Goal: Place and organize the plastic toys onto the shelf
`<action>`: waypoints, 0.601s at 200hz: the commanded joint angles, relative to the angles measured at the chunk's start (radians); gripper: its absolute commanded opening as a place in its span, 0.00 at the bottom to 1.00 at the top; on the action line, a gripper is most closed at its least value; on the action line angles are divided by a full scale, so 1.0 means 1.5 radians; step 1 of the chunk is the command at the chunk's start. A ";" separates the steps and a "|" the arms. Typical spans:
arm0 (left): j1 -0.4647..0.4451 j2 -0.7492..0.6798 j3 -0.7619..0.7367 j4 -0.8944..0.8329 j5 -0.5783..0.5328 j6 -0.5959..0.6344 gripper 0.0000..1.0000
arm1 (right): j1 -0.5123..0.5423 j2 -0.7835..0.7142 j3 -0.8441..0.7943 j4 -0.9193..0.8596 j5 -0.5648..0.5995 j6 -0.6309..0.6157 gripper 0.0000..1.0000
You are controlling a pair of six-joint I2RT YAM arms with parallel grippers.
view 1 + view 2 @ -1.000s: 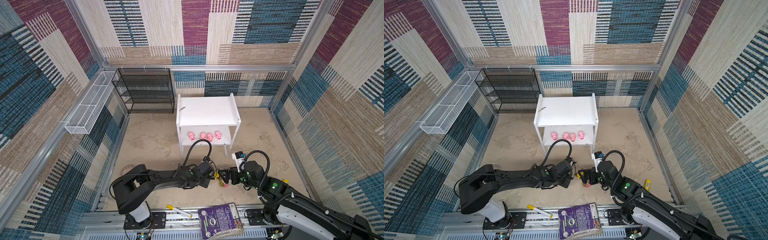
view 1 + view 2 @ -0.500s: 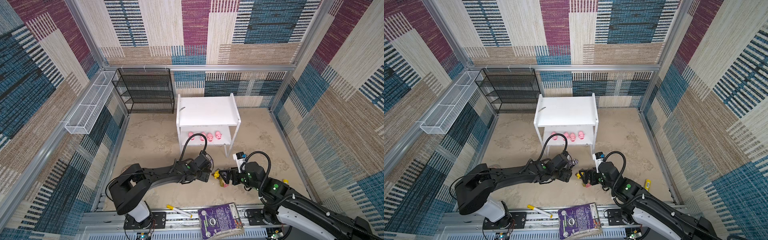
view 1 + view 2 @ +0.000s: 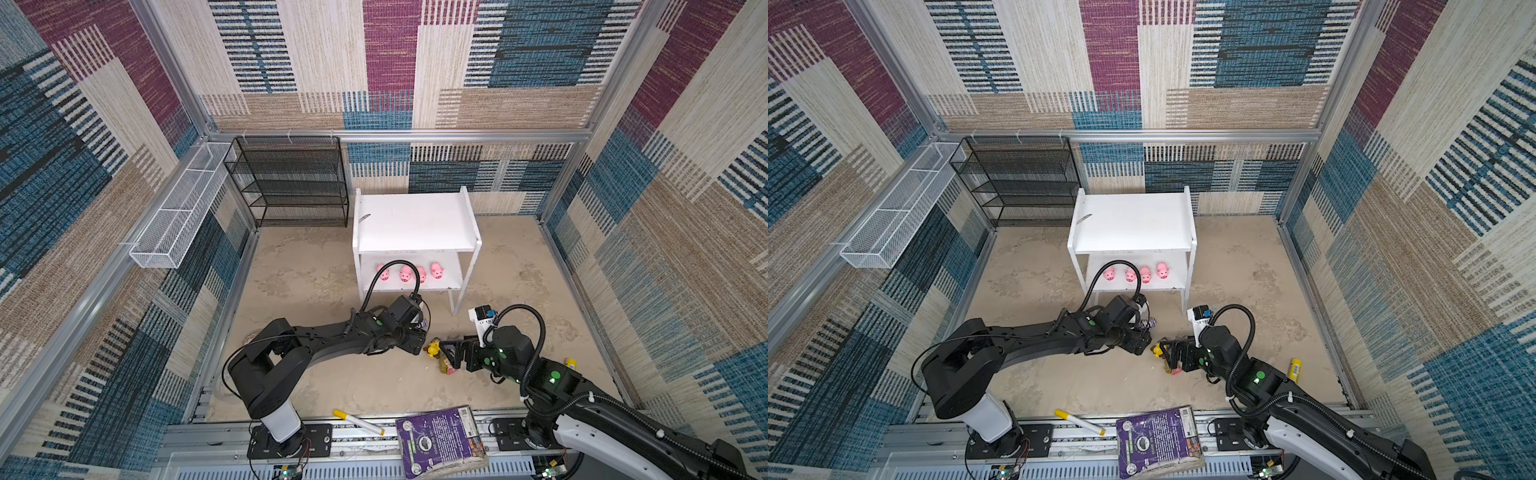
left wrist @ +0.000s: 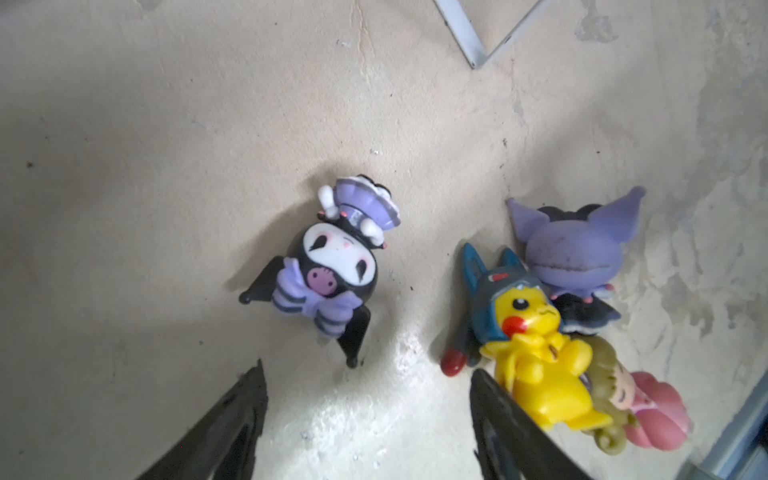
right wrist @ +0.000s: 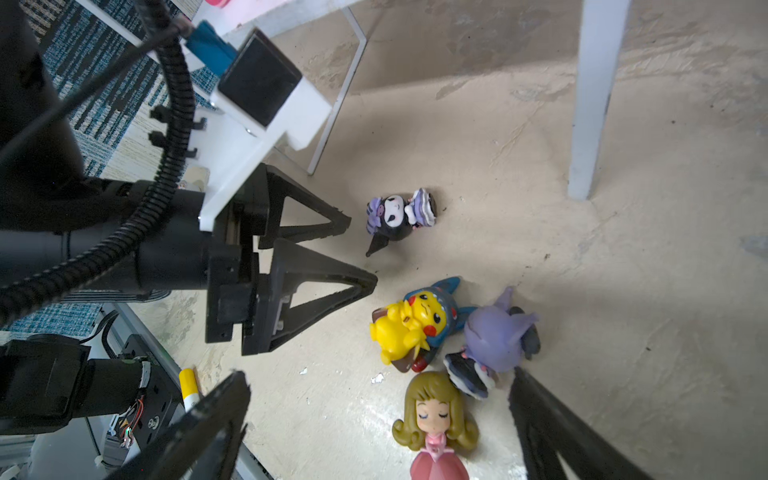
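Note:
The white shelf (image 3: pixel 415 224) stands at the back, with several pink pigs (image 3: pixel 409 273) in a row on its lower board. On the floor in front lie the other plastic toys. The black-purple eared toy (image 4: pixel 328 270) lies on its back, alone, just beyond my open left gripper (image 4: pixel 368 368), which touches nothing. The yellow blue-hooded toy (image 5: pixel 411 324), the lilac eared toy (image 5: pixel 498 336) and the blonde girl (image 5: pixel 434 419) lie huddled together. My right gripper (image 5: pixel 380 376) is open wide, well above the floor, and the girl lies below its fingers, untouched.
A black wire-mesh rack (image 3: pixel 291 183) and a long white wire basket (image 3: pixel 178 208) stand at the back left. A yellow-capped marker (image 3: pixel 357 422) and a purple book (image 3: pixel 440 440) lie on the front rail. A shelf leg (image 5: pixel 594 95) stands close behind the toys.
My left gripper has opened and drawn back from the huddle toward the shelf. The black-purple toy now lies loose in front of it. The right arm has not moved.

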 commanded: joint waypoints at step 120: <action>0.004 0.058 0.000 0.111 -0.031 0.068 0.80 | 0.002 -0.019 -0.004 0.002 0.012 0.003 0.99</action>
